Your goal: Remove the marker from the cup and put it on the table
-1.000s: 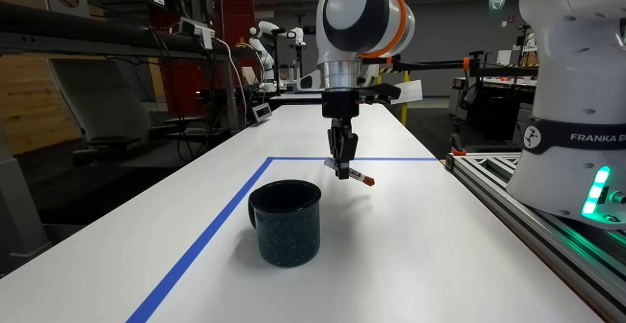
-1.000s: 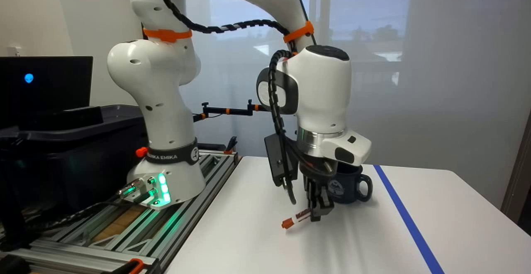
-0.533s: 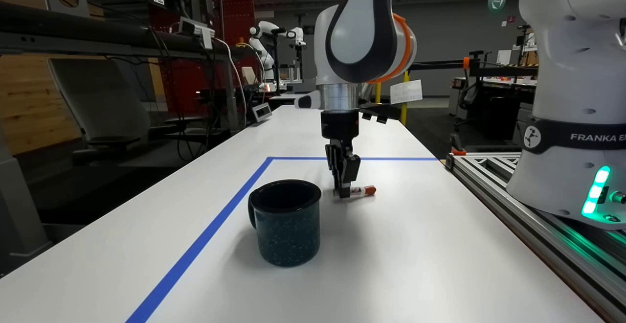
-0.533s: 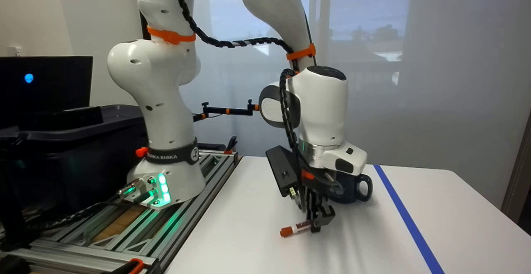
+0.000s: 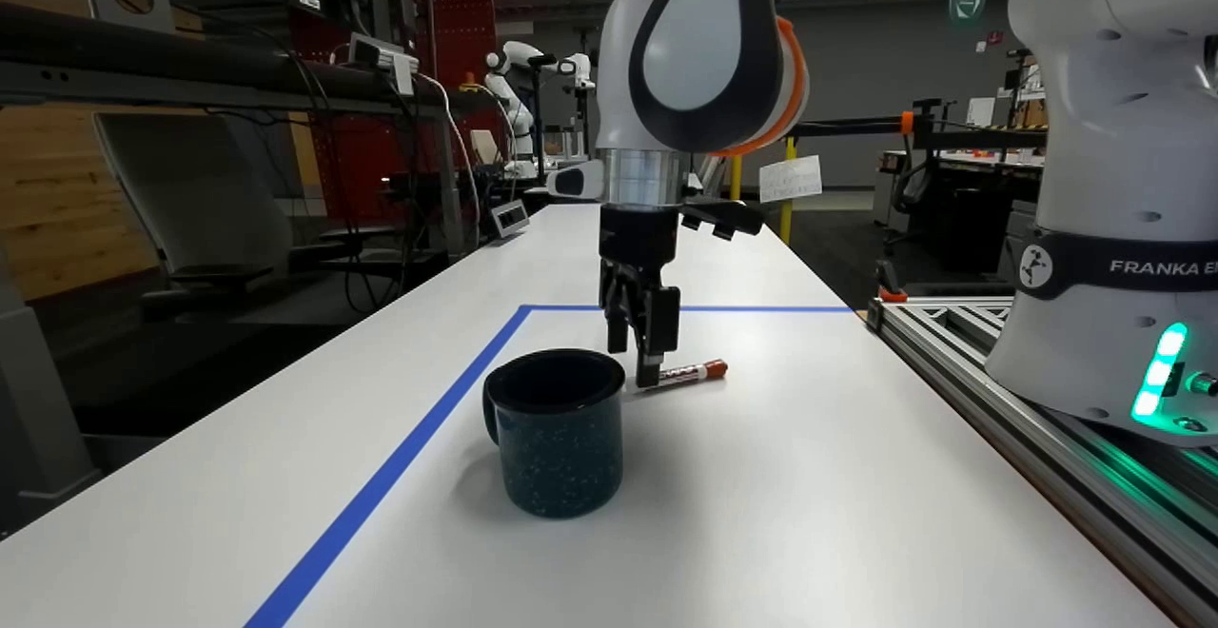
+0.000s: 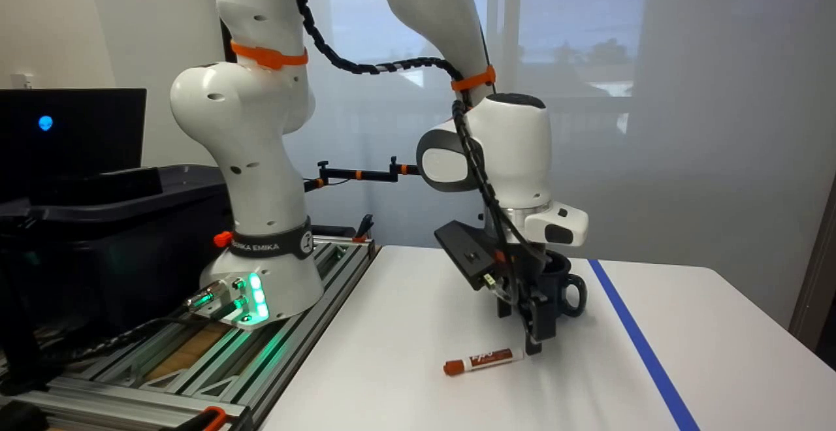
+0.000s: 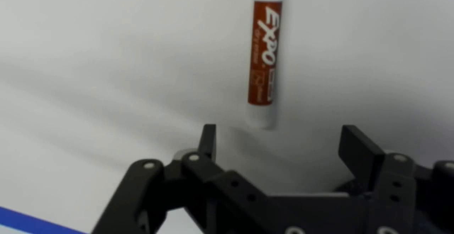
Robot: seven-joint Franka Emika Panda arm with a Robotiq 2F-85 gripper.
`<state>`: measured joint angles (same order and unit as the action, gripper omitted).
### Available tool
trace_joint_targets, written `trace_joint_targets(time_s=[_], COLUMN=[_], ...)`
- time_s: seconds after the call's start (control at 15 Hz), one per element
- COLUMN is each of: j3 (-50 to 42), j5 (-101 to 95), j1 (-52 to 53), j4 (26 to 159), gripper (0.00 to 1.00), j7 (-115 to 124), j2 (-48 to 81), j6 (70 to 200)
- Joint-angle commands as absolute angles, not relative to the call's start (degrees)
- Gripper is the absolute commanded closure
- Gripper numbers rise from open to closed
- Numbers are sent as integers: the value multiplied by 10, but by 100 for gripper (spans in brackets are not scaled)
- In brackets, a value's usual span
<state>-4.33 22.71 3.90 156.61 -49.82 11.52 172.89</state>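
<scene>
The marker (image 7: 264, 53), with a red-brown label, white end and red-brown cap, lies flat on the white table (image 5: 837, 495). My gripper (image 7: 279, 127) stands open around no object, its fingers wide apart. In the wrist view the marker's white end sits just ahead of the fingertips. In an exterior view the gripper (image 6: 518, 328) is low over the table, beside that end of the marker (image 6: 483, 360). The dark teal cup (image 5: 561, 438) stands upright, its handle on the side away from the marker. Close behind it in that view is the gripper (image 5: 633, 359), which partly covers the cup (image 6: 560, 290) elsewhere.
Blue tape (image 5: 381, 476) runs along the table past the handle side of the cup and across behind the gripper. The robot base (image 5: 1094, 323) stands on a metal rail frame (image 6: 307, 333) beside the table. A black bin (image 6: 111, 268) is beyond that frame.
The gripper came down with the marker, laid it on the table and opened. It has since drawn back off the marker toward the cup. The cup has not moved.
</scene>
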Motion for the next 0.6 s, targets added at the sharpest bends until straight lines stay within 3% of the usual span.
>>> trace_joint_targets(time_s=[0.0, 0.53], j3=[-62, -14], j5=[215, 91], j1=[61, 17], j4=[1584, 1563], gripper=[0, 0], j7=[-446, -137], j2=[28, -131], j6=[1667, 1506])
